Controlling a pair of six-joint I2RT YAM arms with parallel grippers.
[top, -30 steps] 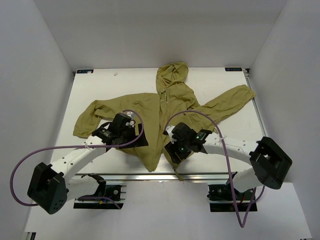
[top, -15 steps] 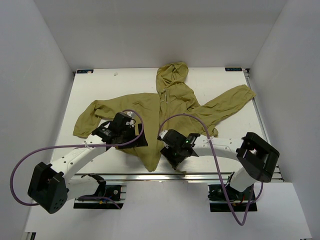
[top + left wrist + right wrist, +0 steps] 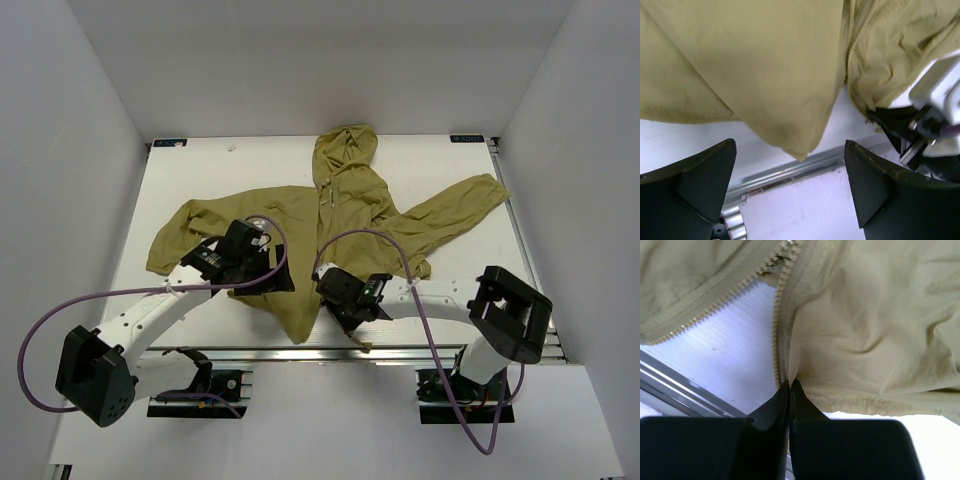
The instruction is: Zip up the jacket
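From above, the jacket (image 3: 300,215) lay spread open on the white table (image 3: 200,170), its hood at 12 o'clock, one sleeve out toward 9 o'clock and the other toward 2 o'clock. The left gripper (image 3: 273,282) hung over the lower part of the panel at 7 o'clock. The right gripper (image 3: 340,310) sat at the hem of the other panel, near 6 o'clock. How either stood could not be told from this height.

In the left wrist view, the fingers (image 3: 700,180) were spread wide and held nothing. The jacket filled the frame from 9 through 12 to 2 o'clock, and the pointed bottom corner of one panel hung down between the fingers without touching them. A metal rail (image 3: 775,175) ran below that corner, and the right gripper showed at 3 o'clock against the other panel.

In the right wrist view, the two fingers were pressed together at 6 o'clock, pinching the jacket's front edge right beside the zipper (image 3: 776,335). That row of teeth ran up toward 12 o'clock. The second row slanted off toward 9 o'clock, with bare table between the two.
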